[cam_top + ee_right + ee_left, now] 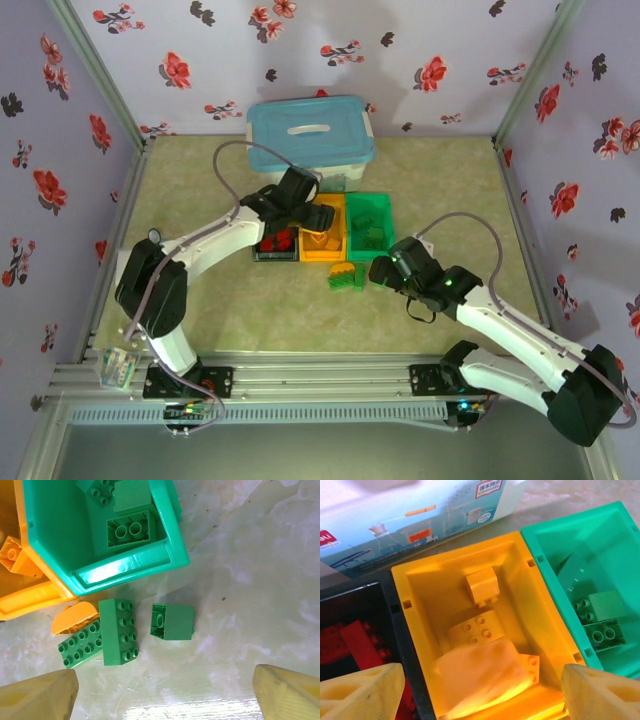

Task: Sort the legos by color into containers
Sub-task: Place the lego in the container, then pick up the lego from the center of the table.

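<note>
Right end effector (163,692), spread apart, may grab small separate green plastic brick near green studded plastic bricks (117,630) beside green rectangular plastic bin (130,562).

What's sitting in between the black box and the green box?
The orange-yellow bin sits between the black bin and the green bin, close beside both. The left wrist view shows it best.
</note>
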You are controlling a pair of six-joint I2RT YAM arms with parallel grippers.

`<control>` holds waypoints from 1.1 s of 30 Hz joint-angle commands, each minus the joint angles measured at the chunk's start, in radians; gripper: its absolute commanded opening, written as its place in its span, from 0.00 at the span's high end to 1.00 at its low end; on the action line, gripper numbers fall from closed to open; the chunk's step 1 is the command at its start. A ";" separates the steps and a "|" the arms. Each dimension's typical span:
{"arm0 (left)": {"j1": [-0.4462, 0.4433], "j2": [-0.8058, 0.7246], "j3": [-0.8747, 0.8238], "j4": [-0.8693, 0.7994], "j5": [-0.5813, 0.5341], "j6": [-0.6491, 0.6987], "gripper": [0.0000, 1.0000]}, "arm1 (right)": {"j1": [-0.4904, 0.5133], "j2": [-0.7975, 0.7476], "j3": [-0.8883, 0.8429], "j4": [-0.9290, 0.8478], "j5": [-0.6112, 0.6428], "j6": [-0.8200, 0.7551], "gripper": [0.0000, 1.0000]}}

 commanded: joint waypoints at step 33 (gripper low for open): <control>-0.121 -0.565 -0.751 0.225 0.041 -0.128 0.18 | -0.088 0.509 0.146 0.086 -0.037 -0.077 0.36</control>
